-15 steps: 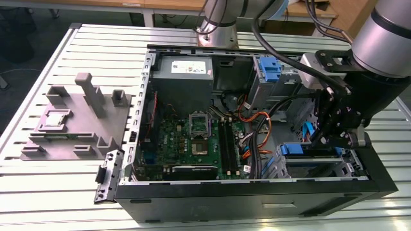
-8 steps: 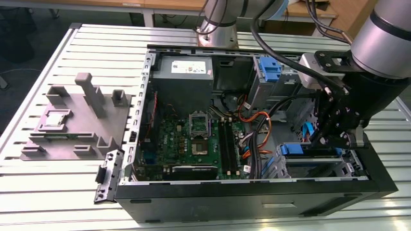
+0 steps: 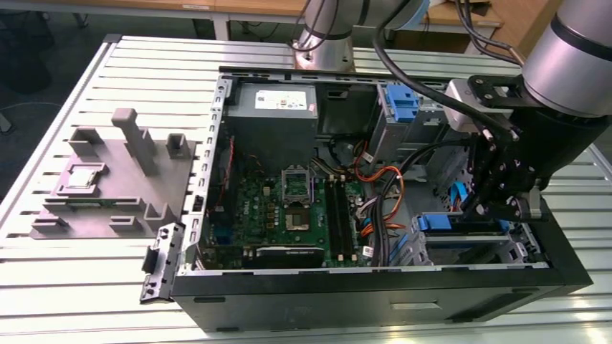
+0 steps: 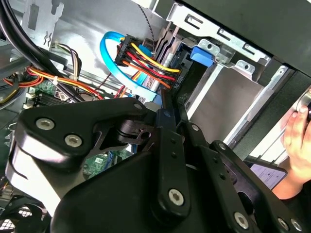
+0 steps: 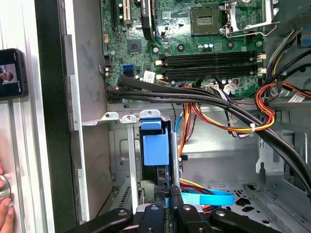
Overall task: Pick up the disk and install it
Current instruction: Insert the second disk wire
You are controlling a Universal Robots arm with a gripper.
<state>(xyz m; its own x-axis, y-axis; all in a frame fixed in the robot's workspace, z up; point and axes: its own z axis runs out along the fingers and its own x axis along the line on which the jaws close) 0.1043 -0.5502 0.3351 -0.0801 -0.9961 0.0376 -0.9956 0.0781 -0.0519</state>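
The slatted metal table (image 3: 115,279) carries an open black computer case (image 3: 383,301), and the grey robot arm (image 3: 583,57) comes in from the far side, bends at its silver wrist and points straight down into the case's corner at the exterior view's right. At its end the black pincer (image 3: 505,208) hangs upright among the drive bays, with the motherboard (image 3: 287,215) well off to one side of it and the grey power-supply box (image 3: 275,107) farther away at the case's back wall. Just beside the pincer a bundle of black cables (image 5: 194,94) and orange, red and yellow wires (image 5: 243,121) crosses the case, and a light blue flat cable (image 4: 109,53) loops near the fingertips. The disk (image 5: 158,150) sits directly under the pincer, standing on edge in the metal drive cage (image 5: 121,145), its bright blue carrier frame (image 4: 201,54) at the cage mouth in the second wrist view. In both wrist views the black fingers (image 5: 167,208) stand close together on the disk's edge, so the pincer looks clenched on the disk. Outside the case wall, away from the pincer, a person's hand (image 4: 296,141) rests by a phone (image 5: 10,73) lying on the table. A grey fixture block (image 3: 115,179) stands on the table beyond the case's other side.
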